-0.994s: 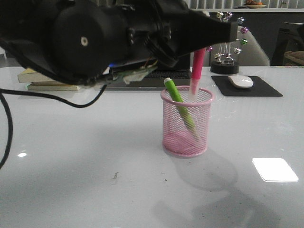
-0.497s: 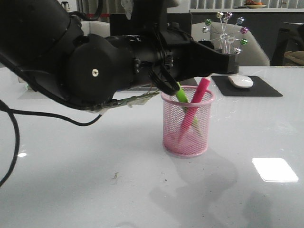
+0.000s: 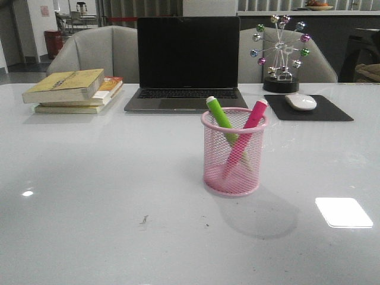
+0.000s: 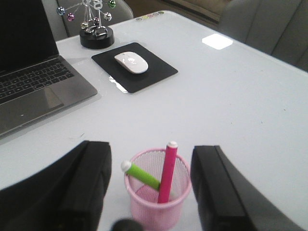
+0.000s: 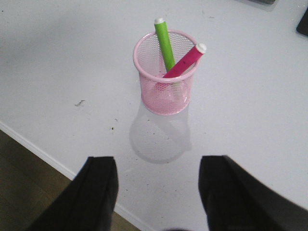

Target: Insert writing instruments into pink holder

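pink holder [image 3: 232, 155] standing upright on the white surface [image 3: 89, 196], a bit right of the middle of the front picture. green marker [image 3: 221, 117] and pink marker [image 3: 246, 133] both inside, leaning and crossing, tops poking above the rim. left fingers [image 4: 144, 187] spread wide apart, holding nothing. right fingers [image 5: 159, 192] also wide apart, holding nothing. laptop [image 3: 187, 62] near the top, behind the holder.

markers [image 3: 218, 116] 2 | holder [image 3: 232, 178] 1 | laptop [image 3: 187, 62] 1 | books [image 3: 74, 90] 3 | mouse [image 3: 301, 101] 1

Left gripper [image 4: 151, 192] and right gripper [image 5: 156, 192], fingers spread wide, both empty.
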`<state>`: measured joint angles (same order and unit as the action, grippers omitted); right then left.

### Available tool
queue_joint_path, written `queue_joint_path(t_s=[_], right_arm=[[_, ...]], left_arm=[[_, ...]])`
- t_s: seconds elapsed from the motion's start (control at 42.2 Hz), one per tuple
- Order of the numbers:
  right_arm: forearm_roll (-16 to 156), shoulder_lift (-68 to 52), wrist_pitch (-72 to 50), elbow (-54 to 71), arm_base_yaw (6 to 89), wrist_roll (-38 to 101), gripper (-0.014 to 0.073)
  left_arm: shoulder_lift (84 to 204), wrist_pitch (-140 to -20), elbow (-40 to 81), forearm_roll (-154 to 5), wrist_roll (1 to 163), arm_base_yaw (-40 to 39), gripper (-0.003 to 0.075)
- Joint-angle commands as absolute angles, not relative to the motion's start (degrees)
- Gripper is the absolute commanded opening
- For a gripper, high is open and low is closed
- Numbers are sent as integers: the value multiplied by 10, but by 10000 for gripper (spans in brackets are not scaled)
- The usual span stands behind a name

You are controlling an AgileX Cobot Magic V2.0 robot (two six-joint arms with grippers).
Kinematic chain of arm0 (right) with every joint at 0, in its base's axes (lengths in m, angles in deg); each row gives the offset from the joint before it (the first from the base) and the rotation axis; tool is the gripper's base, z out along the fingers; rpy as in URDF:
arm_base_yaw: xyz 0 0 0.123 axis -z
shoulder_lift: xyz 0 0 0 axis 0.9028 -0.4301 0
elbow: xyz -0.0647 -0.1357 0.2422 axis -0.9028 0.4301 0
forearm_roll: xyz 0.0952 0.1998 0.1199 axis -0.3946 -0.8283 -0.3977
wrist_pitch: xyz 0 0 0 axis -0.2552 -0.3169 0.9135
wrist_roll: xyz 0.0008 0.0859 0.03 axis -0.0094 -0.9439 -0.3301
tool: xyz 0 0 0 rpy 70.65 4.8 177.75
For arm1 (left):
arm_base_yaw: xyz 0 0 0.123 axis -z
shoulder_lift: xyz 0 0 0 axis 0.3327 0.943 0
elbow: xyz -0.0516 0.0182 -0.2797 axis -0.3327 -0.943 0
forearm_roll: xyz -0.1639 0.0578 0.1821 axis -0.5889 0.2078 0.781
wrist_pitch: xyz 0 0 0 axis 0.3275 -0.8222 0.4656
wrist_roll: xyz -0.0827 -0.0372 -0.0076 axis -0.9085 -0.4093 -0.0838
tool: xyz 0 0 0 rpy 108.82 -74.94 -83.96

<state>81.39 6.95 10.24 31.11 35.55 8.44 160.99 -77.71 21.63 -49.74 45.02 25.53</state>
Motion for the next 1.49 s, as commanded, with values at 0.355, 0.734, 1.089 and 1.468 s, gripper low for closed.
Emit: queue_joint_path(t_s=[0.355,0.734,1.089,1.468], right_arm=[[812,72,60,295,357,86,488],[877,72,91,295,357,92,487],[886,72,95,295,357,92,150],[886,72,95,295,357,92,58]], left_arm=[[1341,-1118,222,-476,414,198,445],[1296,-1128,131,-450,405,188,416],[1296,-1123,126,-447,405,188,160],[1296,-1123,126,-447,405,188,92]])
